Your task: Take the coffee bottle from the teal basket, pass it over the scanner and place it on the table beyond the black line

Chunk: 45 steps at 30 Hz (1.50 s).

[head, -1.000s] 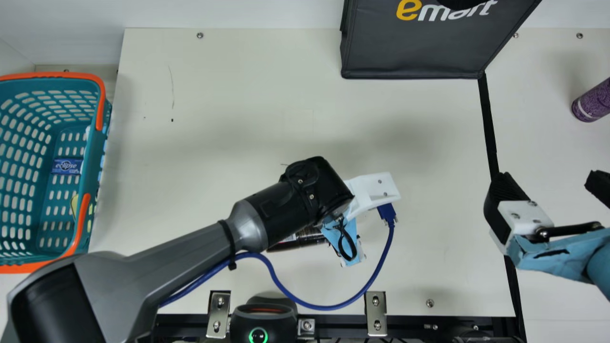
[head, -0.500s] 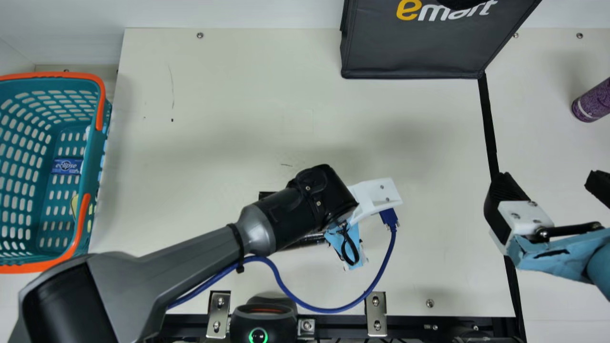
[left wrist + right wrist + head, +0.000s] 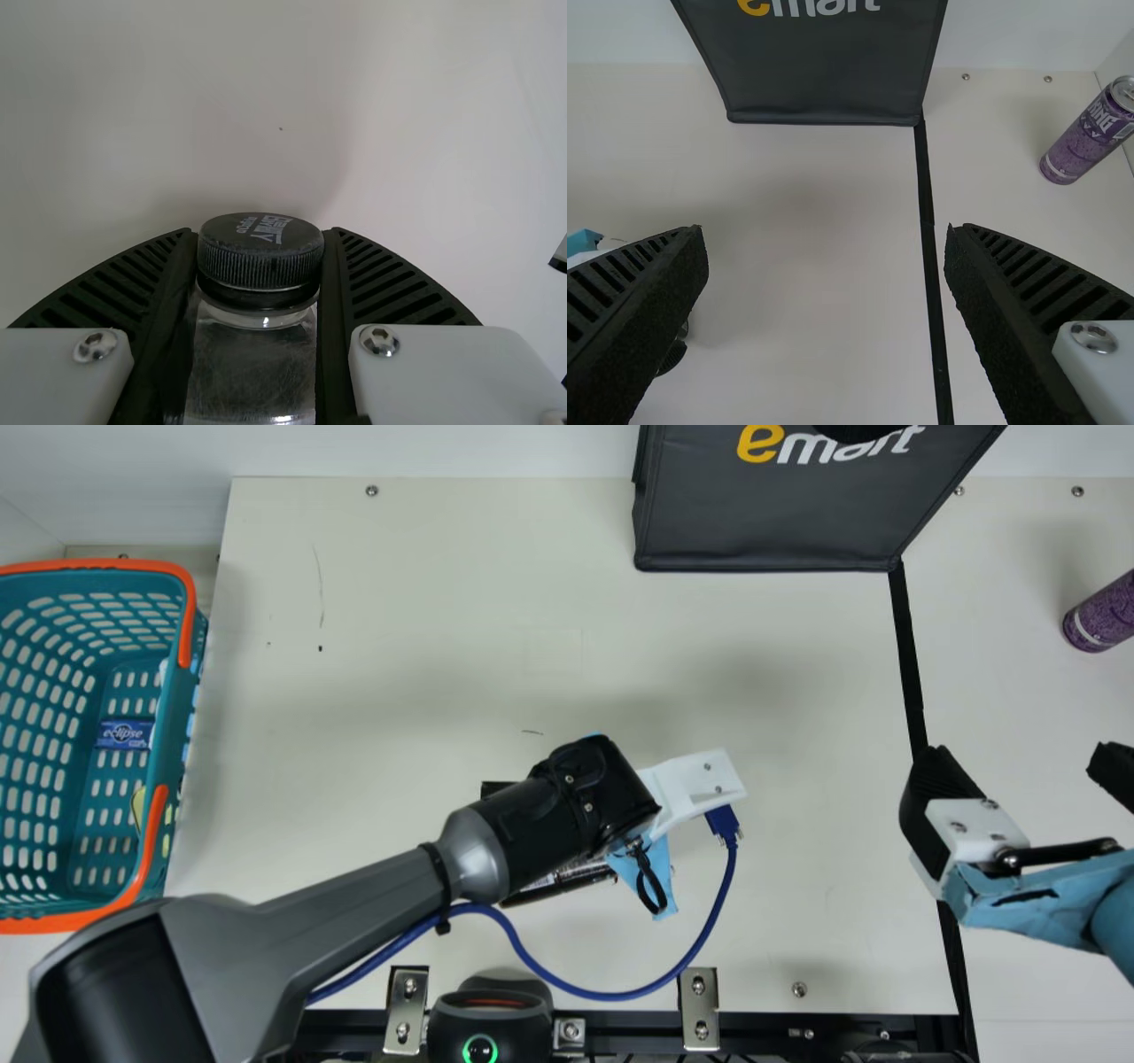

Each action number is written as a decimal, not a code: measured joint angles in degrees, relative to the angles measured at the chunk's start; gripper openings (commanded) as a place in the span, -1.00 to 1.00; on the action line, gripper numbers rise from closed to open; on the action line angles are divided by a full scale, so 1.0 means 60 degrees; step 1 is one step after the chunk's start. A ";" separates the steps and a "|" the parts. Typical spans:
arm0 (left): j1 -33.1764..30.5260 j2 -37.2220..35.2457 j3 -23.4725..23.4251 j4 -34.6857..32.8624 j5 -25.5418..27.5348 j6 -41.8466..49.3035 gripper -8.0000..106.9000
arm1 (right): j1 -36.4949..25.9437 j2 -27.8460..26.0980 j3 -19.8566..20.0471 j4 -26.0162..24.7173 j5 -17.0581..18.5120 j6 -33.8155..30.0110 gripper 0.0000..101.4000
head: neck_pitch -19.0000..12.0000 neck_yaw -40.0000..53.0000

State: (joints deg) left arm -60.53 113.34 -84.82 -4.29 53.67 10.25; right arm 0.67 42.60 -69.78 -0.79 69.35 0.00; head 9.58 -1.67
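Bottle [image 3: 254, 367]: cap [image 3: 260, 252] toward left wrist camera [image 3: 695, 779], long axis slanting away.

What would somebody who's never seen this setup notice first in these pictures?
Probably the big grey left arm, slanting across the main view from its lower left, and the teal basket with orange handles at that view's left edge. In the left wrist view, the left hand grips a black-capped bottle. The dark bag at the main view's top also stands out.
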 measured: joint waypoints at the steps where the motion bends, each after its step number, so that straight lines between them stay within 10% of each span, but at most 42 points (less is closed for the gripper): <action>1: 0.0020 -0.0045 0.0017 0.0027 -0.0022 -0.0073 -1.00 | 0.0000 0.0000 0.0000 0.0000 0.0000 0.0000 0.87 | 0.0000 0.0000; 45: 0.0978 -0.4899 0.2417 0.3273 0.0314 -0.7736 -1.00 | 0.0000 0.0000 0.0000 0.0000 0.0000 0.0000 0.87 | 0.0000 0.0000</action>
State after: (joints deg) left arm -54.66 83.95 -70.31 15.35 55.55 -36.16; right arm 0.67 42.60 -69.78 -0.79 69.35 0.00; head 9.58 -1.67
